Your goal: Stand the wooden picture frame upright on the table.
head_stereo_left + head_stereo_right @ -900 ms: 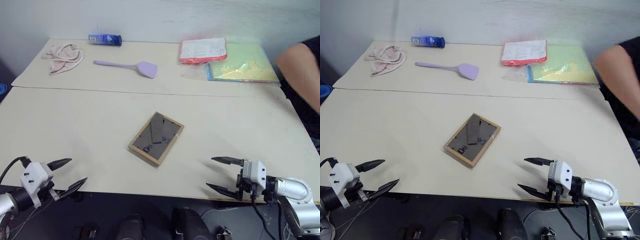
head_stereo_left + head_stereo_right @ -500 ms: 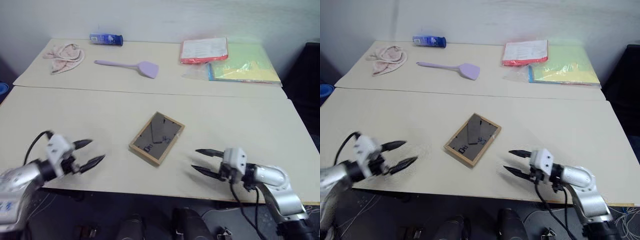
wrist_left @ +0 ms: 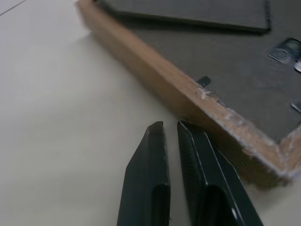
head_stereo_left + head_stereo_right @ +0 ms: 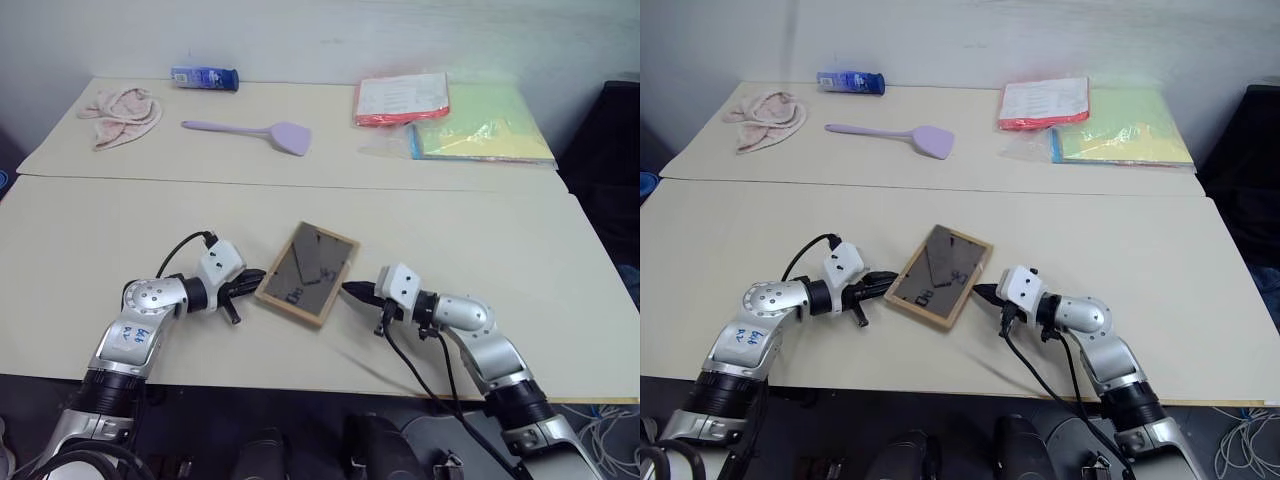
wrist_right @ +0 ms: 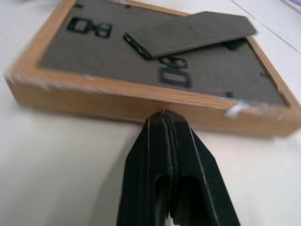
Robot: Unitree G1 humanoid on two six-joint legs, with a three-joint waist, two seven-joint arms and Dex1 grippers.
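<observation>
Arms are reaching in low over the large cream tabletop from both sides, bent at the elbows and converging on the small rectangular light-wood picture frame, which is lying flat, dark grey back panel up, near the middle of the table's near half. The left gripper is pointing in from the frame's 9 o'clock, its two black fingers drawn almost together and gripping nothing; in the left wrist view one fingertip is sitting right against the frame's wooden edge near a chipped corner. The right gripper is coming in from the frame's 3 o'clock, its jaws clenched tight on nothing, the joined tips pressing against the middle of the frame's long wooden side, as the right wrist view is showing. The frame's dark stand flap is lying folded down on the back panel.

At the table's 12 o'clock a lilac plastic spatula is resting; toward 10 o'clock a crumpled pinkish cloth and a blue lying bottle are sitting. Around 1 o'clock a red paper folder is lying beside a green and yellow one.
</observation>
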